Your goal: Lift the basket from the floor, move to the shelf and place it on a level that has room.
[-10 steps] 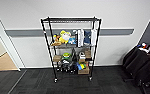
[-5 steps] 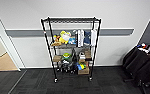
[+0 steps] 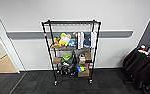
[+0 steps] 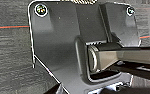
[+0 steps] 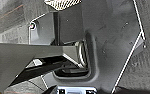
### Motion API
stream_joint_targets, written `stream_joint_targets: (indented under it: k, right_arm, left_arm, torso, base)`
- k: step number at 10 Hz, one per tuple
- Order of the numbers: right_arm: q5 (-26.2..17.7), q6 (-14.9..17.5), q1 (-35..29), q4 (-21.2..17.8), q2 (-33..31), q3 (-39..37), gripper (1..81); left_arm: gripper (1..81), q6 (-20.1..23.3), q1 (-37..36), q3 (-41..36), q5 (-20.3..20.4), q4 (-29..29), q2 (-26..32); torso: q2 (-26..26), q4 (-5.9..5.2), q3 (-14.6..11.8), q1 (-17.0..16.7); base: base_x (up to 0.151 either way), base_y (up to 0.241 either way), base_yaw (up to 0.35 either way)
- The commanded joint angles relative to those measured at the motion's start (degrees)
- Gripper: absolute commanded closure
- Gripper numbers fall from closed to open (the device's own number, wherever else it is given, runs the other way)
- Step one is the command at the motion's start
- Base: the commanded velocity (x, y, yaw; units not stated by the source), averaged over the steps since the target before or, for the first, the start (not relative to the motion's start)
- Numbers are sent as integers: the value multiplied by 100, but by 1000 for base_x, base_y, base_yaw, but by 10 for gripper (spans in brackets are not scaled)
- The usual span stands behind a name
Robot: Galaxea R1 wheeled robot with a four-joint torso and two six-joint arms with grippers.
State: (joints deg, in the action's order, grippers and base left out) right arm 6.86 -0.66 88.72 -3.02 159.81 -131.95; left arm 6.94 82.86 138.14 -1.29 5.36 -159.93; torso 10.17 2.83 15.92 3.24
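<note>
Fingers' state cannot be told; one shelf [image 3: 71, 51] stands on the floor [image 3: 108, 83].

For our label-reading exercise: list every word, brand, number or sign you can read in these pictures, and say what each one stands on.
No text can be read.
Upright white and blue books on the tall black wire rack: spines too blurred.
Yellow and white plush toy beside them: nothing legible.
Brown cardboard box on the bottom tier: nothing legible.
Wrist views: dark charcoal carpet, no lettering.
</note>
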Motion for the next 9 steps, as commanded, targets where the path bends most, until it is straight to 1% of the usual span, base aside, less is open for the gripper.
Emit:
stream_joint_targets:
  k: [1,2,3,4,5,6,7,9]
  right_arm:
    - [-370,-31,-359,-58,-526,601,10]
    - [-387,-66,-394,-58,-578,602,10]
    - [-396,-110,-447,-58,-631,610,10]
    - [-405,-128,-508,-84,-658,628,10]
    - [-405,-128,-544,-120,-702,672,10]
    - [-405,-128,-605,-120,-763,760,10]
    - [-414,-128,-667,-137,-816,839,10]
    - [-423,-128,-807,-225,-921,970,10]
  left_arm:
    - [10,-52,-485,-797,-381,44,716]
    - [10,-95,-556,-894,-381,78,830]
    - [10,-140,-687,-894,-424,227,891]
    - [10,-140,-792,-903,-451,307,918]
    - [10,-140,-846,-921,-486,351,936]
    - [10,-140,-890,-938,-486,360,954]
    - [10,-140,-933,-938,-495,369,980]
    - [10,-140,-1083,-938,-714,430,989]
  torso:
    - [543,0,0,347]
    - [728,0,0,465]
    - [1500,0,0,959]
    - [1124,0,0,715]
    - [1303,0,350,828]
    - [1504,0,535,955]
    - [1651,0,550,1045]
    - [1952,0,775,1233]
  base:
    - [0,0,0]
    - [0,0,0]
    - [0,0,0]
    - [0,0,0]
    - [0,0,0]
    - [0,0,0]
    - [0,0,0]
    - [0,0,0]
